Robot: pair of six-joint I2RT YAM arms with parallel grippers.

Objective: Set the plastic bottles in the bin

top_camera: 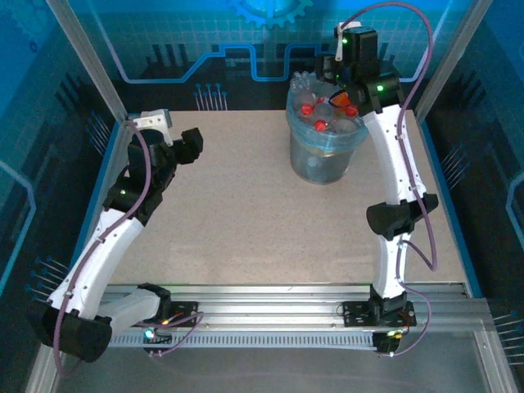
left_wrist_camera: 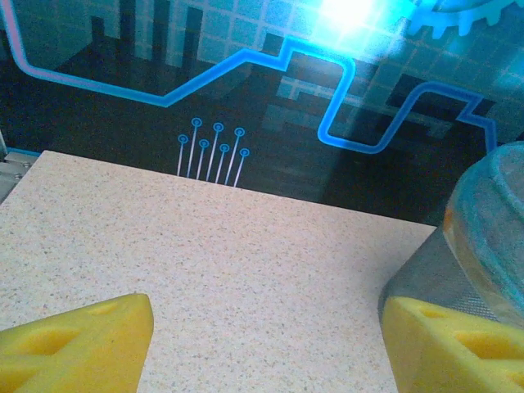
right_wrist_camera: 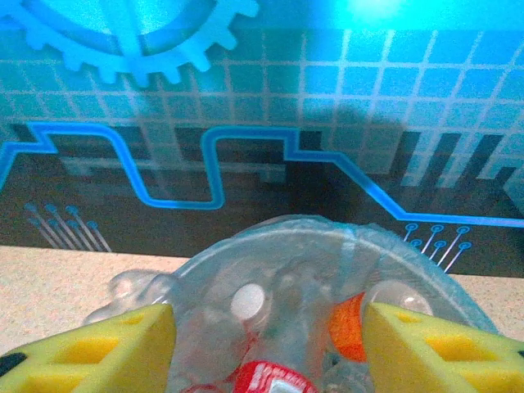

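Plastic bottles (right_wrist_camera: pixel 249 302) below right pincer (right_wrist_camera: pixel 266 340)

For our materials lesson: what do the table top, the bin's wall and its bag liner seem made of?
Table top: probably matt laminate or composite; beige with fine dark speckles. Bin wall: grey, plastic or metal, the look leaves it open. Bag liner: thin translucent bluish plastic film, slightly glossy; bottles show through it.

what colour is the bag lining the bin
Pale translucent blue; the bag shows best in the right wrist view.
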